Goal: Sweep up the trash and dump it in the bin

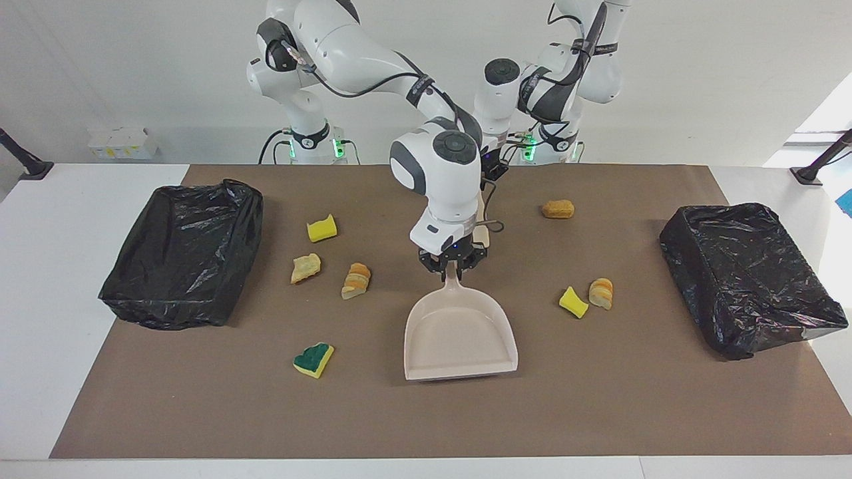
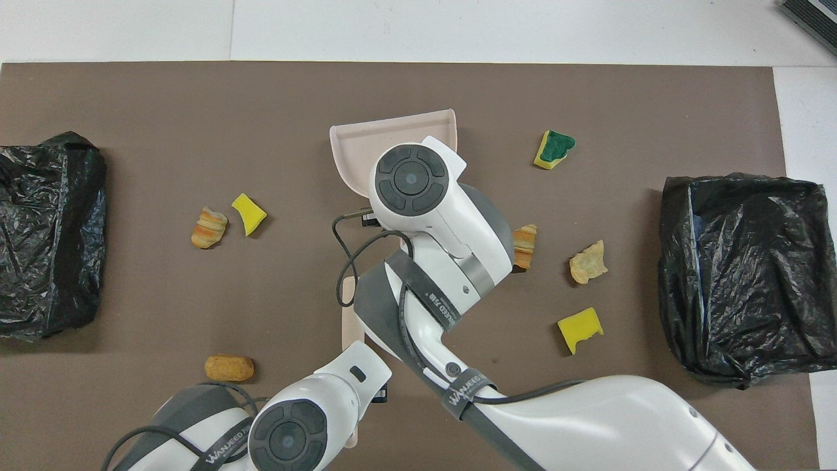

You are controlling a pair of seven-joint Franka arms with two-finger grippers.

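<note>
the brown mat (image 1: 599, 412) fills most of both views, with a black-lined bin (image 1: 180, 256) at the left edge of the facing view and a second black-lined bin (image 1: 749, 276) at its right edge. in the centre of that view the beige dustpan (image 1: 460, 336) lies mouth toward the bottom of the frame, and the right gripper (image 1: 452, 263) is clenched on the top of its handle. the left gripper (image 1: 491, 171) sits in the upper middle of the facing view, mostly hidden by the right arm; it is clenched, apparently on a beige handle (image 2: 351, 314) seen in the lower middle of the overhead view, though the brush head is not visible. the trash is all on the mat, none in the pan: a bread piece (image 1: 558, 209) upper right of centre, a bread piece (image 1: 601, 293) touching a yellow chunk (image 1: 573, 302) right of the pan, a striped bread piece (image 1: 356, 280), a pale crust (image 1: 305, 268) and a yellow sponge chunk (image 1: 321, 228) left of centre, and the green-and-yellow piece (image 1: 313, 359) lower left. the step in hand looks like taking up the tools; next, the pan's lip likely needs setting flat beside a scrap while the brush pushes it in.
</note>
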